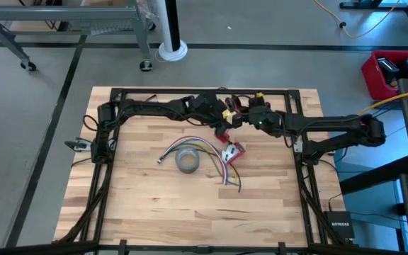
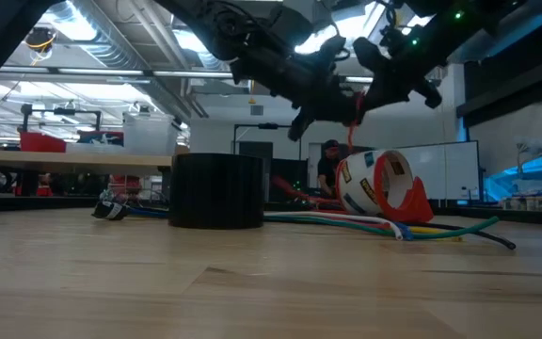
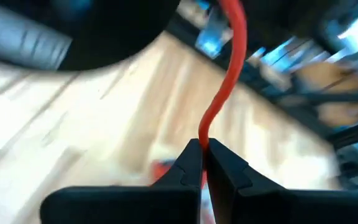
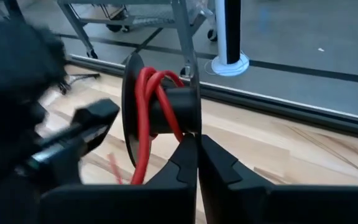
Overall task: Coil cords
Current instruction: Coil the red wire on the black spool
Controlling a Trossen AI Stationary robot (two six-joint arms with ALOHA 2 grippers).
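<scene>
A thin red wire (image 4: 143, 118) is wound in a few turns on a small black spool (image 4: 174, 112), which hangs above the table's far middle. My right gripper (image 4: 197, 138) is shut on this spool. My left gripper (image 3: 202, 146), just beside it (image 1: 223, 125), is shut on the wire's free stretch (image 3: 232, 56), which runs from its fingertips toward the spool. A bundle of coloured cords (image 1: 205, 147) lies flat on the table below. My left gripper pinches the red wire (image 3: 205, 127) between its two fingertips, which lie across it. The wire is clear of the table and runs on from the tips with a slight bend. My right gripper pinches the lower rim of one of the spool's flanges (image 4: 193, 127) between its fingertips. The spool is lifted clear, its axle about level.
A grey tape roll (image 1: 188, 161) lies on the table's middle, on the coloured cords. A red and white tape dispenser (image 1: 232, 151) stands right of it. The near half of the wooden table (image 1: 190, 212) is bare.
</scene>
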